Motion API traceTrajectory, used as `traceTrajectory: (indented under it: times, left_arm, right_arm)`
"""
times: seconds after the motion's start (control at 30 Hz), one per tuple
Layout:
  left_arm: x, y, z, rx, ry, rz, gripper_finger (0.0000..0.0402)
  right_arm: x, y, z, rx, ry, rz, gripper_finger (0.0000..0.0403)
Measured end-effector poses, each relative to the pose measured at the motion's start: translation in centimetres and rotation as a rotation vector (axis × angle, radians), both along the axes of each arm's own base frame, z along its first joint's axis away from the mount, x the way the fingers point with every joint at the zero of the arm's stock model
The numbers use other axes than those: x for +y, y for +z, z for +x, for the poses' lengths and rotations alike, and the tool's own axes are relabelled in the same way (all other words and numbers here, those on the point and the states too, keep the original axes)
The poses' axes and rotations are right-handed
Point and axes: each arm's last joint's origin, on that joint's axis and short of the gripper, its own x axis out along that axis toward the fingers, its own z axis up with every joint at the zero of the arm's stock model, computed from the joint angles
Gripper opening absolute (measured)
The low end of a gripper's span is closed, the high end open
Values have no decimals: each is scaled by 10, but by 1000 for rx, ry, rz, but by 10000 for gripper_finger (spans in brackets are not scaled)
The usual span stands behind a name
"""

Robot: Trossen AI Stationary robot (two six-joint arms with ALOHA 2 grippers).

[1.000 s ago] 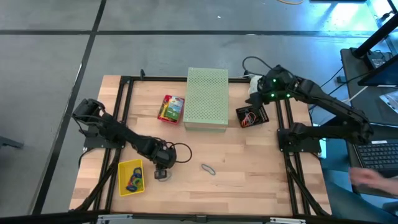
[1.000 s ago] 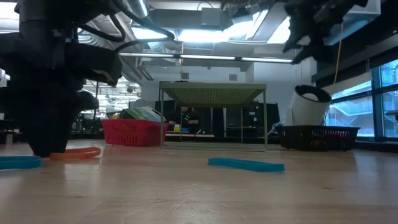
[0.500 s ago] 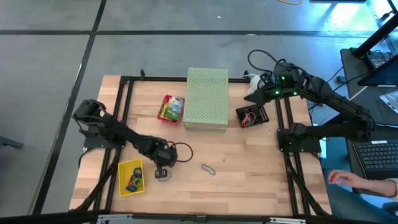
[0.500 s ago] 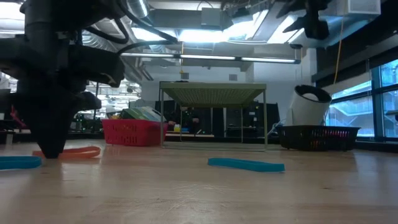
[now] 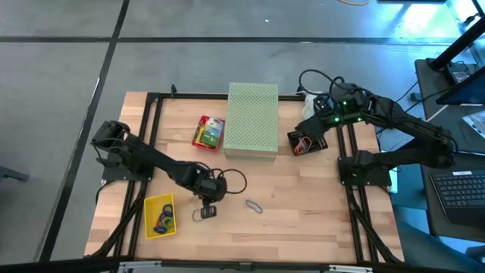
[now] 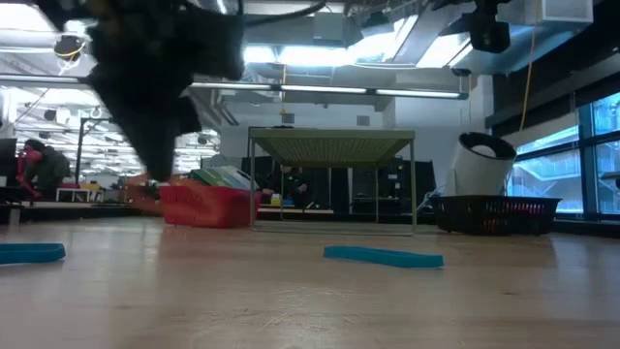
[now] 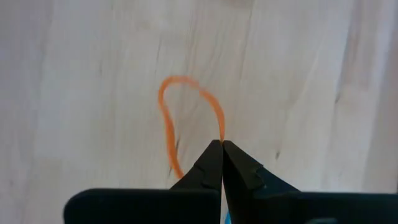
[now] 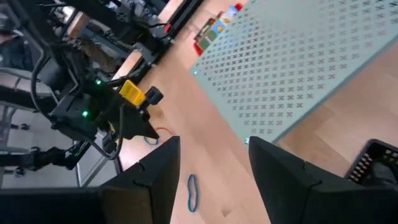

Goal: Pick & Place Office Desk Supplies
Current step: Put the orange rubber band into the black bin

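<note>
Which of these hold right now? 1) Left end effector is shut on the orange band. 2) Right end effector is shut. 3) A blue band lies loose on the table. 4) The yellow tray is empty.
1) True: the left end effector is shut on the orange rubber band.
2) False: the right end effector is open.
3) True: a blue rubber band lies loose.
4) False: the yellow tray holds coloured bands.
</note>
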Motion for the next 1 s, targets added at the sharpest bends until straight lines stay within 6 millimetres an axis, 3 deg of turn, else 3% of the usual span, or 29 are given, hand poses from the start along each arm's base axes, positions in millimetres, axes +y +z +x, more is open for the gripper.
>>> traceTrajectory:
  times: [0.23, 0.47, 0.67, 0.8, 1.0]
  left_arm:
    - [6, 23, 14, -53, 16, -9, 2]
    - [30, 66, 30, -114, 22, 17, 2]
    - [62, 119, 47, -441, 64, -37, 2]
    - [82, 150, 52, -687, 64, -141, 2]
    - [102, 174, 58, -885, 31, -291, 2]
  right_arm:
    - [15, 2, 2, -21, 99, -11, 193]
    - [31, 9, 0, -73, 179, -123, 180]
    - [53, 12, 6, -145, 369, -167, 157]
    - [65, 14, 15, -181, 386, -208, 145]
    - [77, 16, 39, -286, 422, -273, 136]
